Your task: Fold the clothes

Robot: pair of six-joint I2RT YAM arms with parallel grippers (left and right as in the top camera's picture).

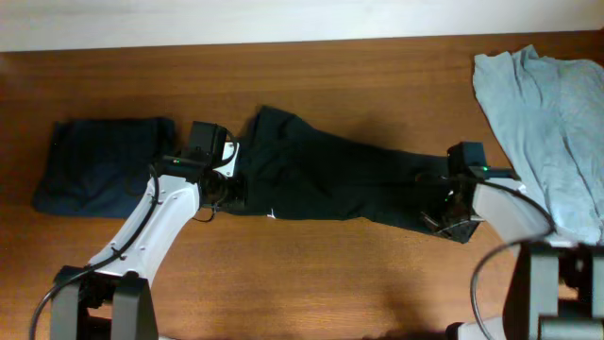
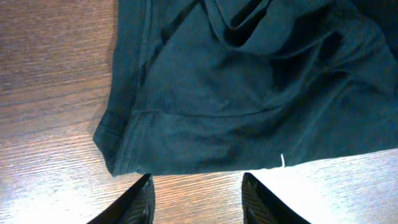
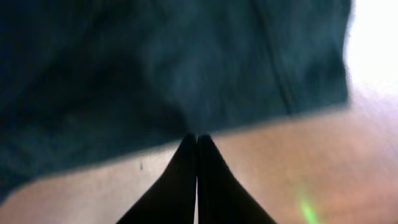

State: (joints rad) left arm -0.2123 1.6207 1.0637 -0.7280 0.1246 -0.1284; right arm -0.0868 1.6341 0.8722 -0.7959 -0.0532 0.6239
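Black T-shirt [image 1: 340, 179] lies stretched across the middle of the table [image 1: 330, 293]. Toward the table's left, the left gripper [image 2: 196, 180] stands partly open and empty, just off the hem. Toward the table's right, the right gripper [image 3: 196, 140] is closed tight at the shirt's edge. Pinching cloth? Can't tell.

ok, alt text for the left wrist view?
The hemmed corner of a dark T-shirt lies wrinkled on the wooden table. The left gripper is open just below the hem, fingers apart over bare wood, not touching fabric.
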